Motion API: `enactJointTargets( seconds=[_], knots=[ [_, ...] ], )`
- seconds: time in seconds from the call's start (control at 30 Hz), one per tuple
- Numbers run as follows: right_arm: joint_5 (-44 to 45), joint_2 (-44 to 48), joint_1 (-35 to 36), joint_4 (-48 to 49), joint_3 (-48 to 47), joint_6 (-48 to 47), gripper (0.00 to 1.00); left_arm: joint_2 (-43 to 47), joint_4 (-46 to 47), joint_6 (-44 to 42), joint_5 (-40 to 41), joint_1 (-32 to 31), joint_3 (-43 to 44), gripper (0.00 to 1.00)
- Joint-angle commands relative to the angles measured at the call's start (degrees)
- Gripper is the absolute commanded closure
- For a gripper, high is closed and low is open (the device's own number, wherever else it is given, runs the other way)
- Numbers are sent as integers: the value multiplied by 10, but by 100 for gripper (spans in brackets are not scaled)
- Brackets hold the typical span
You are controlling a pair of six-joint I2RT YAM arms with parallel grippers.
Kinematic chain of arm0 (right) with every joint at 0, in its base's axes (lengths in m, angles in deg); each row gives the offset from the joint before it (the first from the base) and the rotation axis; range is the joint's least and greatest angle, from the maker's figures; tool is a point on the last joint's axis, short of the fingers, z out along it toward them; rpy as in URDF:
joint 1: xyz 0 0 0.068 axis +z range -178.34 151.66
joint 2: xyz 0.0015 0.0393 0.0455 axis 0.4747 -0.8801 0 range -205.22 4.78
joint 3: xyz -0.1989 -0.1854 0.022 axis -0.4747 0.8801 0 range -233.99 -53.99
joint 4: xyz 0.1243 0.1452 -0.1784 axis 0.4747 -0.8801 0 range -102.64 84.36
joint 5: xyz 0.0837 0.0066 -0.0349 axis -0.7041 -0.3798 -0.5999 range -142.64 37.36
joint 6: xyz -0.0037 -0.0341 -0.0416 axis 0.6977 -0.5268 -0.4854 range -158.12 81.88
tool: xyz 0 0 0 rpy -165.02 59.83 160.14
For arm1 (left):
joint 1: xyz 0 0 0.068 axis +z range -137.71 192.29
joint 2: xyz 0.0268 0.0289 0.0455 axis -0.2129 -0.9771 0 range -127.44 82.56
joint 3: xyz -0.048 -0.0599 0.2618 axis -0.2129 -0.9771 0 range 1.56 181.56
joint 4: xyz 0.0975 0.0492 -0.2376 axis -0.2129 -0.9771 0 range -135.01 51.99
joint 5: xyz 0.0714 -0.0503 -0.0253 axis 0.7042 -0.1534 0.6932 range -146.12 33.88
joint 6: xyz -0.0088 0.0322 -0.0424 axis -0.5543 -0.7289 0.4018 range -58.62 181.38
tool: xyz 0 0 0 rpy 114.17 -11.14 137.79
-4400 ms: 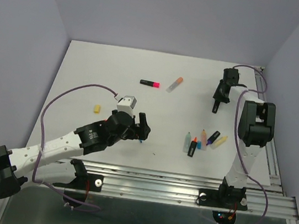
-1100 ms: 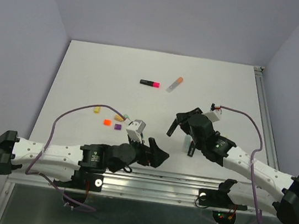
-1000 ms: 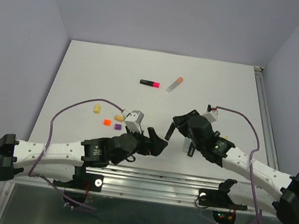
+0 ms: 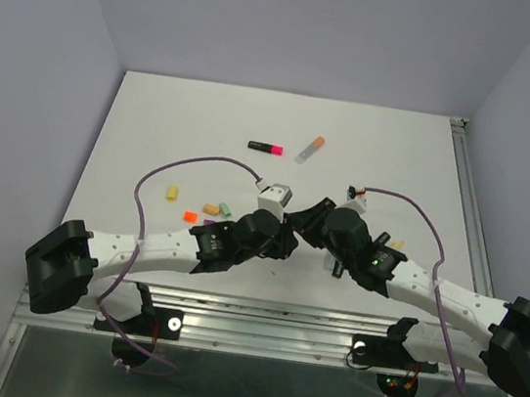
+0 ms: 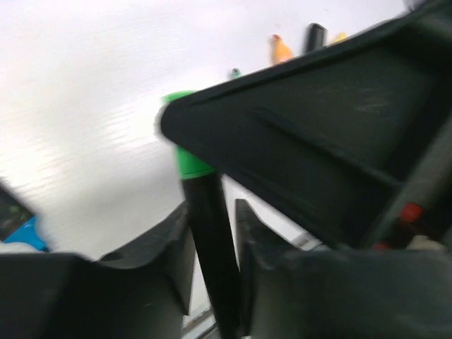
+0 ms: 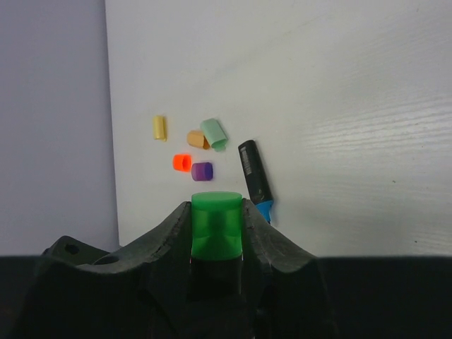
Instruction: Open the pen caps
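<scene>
green cap [image 6: 217, 229] in right tool [image 6: 217, 208], black barrel [image 5: 212, 254] in left tool [image 5: 212, 212]

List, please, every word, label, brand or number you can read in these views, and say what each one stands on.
No text can be read in any view.
Left arm and right arm: any marks on the housings are too small to read.
Black pen on the table: no legible print.
Left wrist view: blurred, nothing legible.
</scene>
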Motion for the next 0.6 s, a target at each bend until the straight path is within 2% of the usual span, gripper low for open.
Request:
enactJointTargets(
  seconds=[0.0, 0.07, 0.1, 0.2, 0.33, 0.37, 0.47, 0.5, 0.57],
  knots=[
    [-6, 5, 16, 19, 7, -5, 99, 0, 15, -10, 14, 8, 29, 78],
    [-9, 2, 17, 14, 0, -12, 99, -7, 14, -11, 14, 9, 30, 98],
    [-10, 2, 19, 12, -1, -13, 99, -9, 14, -11, 13, 9, 33, 100],
    [22, -5, 23, 17, -1, -16, 99, -6, 37, -26, -9, 7, 25, 100],
    [238, -64, 17, -5, -38, -13, 99, 41, 75, -7, -19, -24, -25, 100],
    [300, -82, 6, -31, -76, -6, 99, 50, 76, 13, -7, -32, -41, 100],
    [301, -124, -71, 6, -97, -10, 99, 80, 85, 41, -1, -63, -68, 100],
    [304, -145, -97, 69, -98, -30, 99, 87, 99, 57, -9, -68, -86, 100],
    [296, -185, -126, 88, -119, -70, 99, 108, 128, 60, -17, -89, -102, 100]
  ],
)
